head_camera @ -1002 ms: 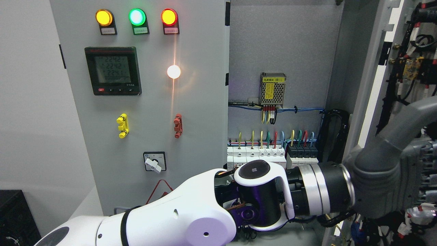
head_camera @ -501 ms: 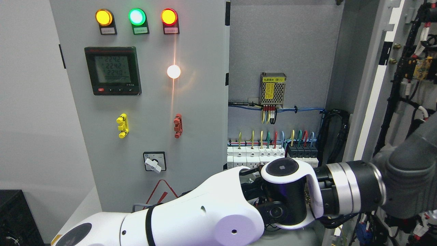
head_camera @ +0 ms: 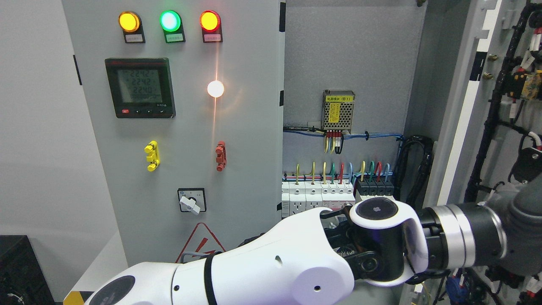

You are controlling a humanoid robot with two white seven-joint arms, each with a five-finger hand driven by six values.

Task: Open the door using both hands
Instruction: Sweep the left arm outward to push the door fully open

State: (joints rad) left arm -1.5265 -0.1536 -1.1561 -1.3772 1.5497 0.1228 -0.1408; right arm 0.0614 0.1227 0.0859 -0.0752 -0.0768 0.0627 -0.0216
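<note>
Digital meter (head_camera: 140, 87) on the grey cabinet panel (head_camera: 250, 140): three lit rows of digits, reading roughly 2242, 2242, 2240; fourth row too faint to read. Power supply unit (head_camera: 338, 111) inside the cabinet: yellow label with Chinese characters and "(B1)", plus a yellow warning sticker, print too small to read. Red triangular warning sign (head_camera: 200, 248) with lightning bolt, low on the panel. Tags under the three indicator lamps (head_camera: 169, 20): illegible.
</note>
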